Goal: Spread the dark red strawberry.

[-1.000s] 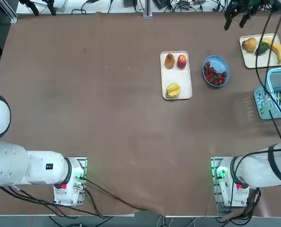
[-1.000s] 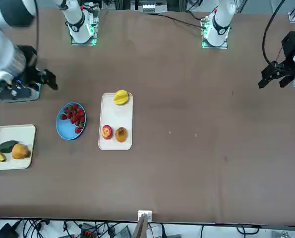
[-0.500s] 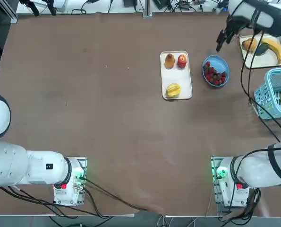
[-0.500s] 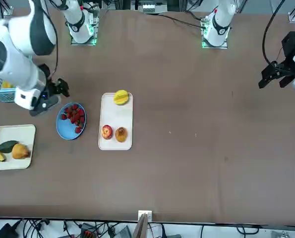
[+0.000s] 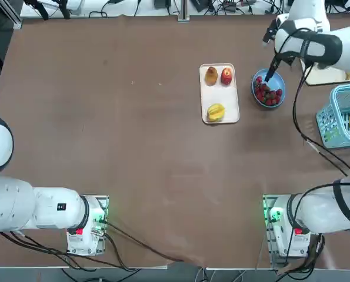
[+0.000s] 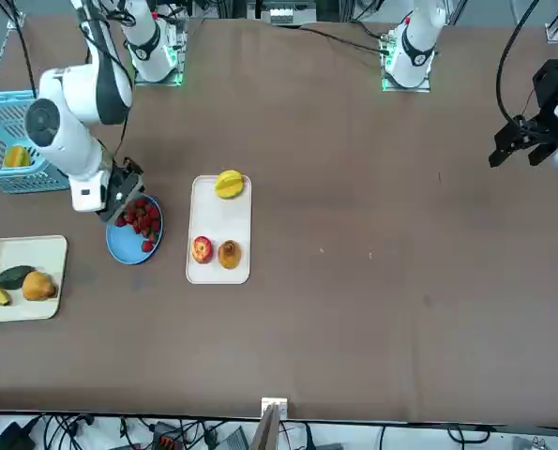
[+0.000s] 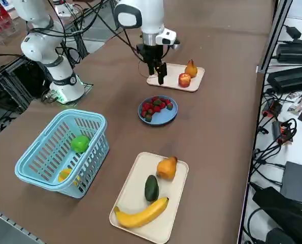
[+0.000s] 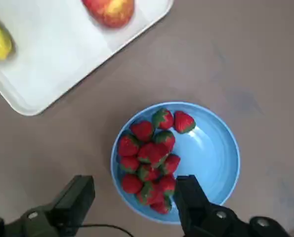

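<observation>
About ten dark red strawberries [image 8: 150,157] are lying heaped in a blue plate [image 8: 221,148], crowding the side of the plate toward the white tray [image 8: 63,64], which is carrying an apple [image 8: 109,10] and sitting just beside the plate. The plate is resting on the right part of the tabletop. The right gripper [image 8: 134,197] is hovering above the plate's edge, its jaws standing wide apart and gripping nothing, one finger over the plate's rim, the other over bare tabletop.
</observation>
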Controlling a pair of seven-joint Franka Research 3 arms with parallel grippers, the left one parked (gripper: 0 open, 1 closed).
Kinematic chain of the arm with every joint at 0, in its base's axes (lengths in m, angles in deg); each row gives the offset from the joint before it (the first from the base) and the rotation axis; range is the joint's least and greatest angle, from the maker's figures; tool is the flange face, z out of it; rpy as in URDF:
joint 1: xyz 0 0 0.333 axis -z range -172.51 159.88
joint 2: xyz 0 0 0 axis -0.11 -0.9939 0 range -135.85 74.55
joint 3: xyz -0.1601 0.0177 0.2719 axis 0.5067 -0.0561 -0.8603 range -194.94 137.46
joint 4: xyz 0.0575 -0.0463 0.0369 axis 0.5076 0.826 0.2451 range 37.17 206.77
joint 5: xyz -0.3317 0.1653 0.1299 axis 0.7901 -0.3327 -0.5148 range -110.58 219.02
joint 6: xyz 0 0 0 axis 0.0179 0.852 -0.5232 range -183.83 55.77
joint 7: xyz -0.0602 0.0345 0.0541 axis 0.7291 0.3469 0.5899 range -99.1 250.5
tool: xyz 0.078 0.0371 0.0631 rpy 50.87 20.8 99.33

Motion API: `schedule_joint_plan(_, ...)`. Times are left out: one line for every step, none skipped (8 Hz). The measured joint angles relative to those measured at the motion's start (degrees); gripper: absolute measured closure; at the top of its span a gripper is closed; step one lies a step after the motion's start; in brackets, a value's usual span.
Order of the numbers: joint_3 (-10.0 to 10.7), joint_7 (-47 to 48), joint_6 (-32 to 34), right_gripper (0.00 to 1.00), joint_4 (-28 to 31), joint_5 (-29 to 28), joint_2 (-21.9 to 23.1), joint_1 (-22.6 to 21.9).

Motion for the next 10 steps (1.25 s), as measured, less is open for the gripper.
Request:
schedule_joint_plan(0.01, -4.49, -2.01, 0.01, 0.29, 0.00, -1.59, 0.00)
schedule_joint_plan(0.02, -8.21, -3.36, 0.01, 0.32, 0.00, -3.29, 0.03)
schedule_joint_plan(0.07, -11.41, -4.63, 0.02, 0.32, 0.00, -4.76, 0.08)
schedule_joint_plan(0.15, -13.55, -5.70, 0.03, 0.33, 0.00, -5.95, 0.12)
schedule_joint_plan(0.17, -14.35, -6.55, 0.04, 0.33, -0.01, -7.09, 0.15)
schedule_joint_plan(0.17, -14.68, -7.38, 0.07, 0.32, 0.00, -8.26, 0.20)
schedule_joint_plan(0.18, -14.81, -8.34, 0.08, 0.32, 0.00, -9.16, 0.31)
schedule_joint_plan(0.18, -14.90, -9.00, 0.10, 0.32, 0.00, -9.75, 0.41)
schedule_joint_plan(0.18, -14.97, -9.42, 0.13, 0.30, 0.00, -10.18, 0.50)
schedule_joint_plan(0.18, -15.04, -9.54, 0.17, 0.30, 0.00, -10.40, 0.56)
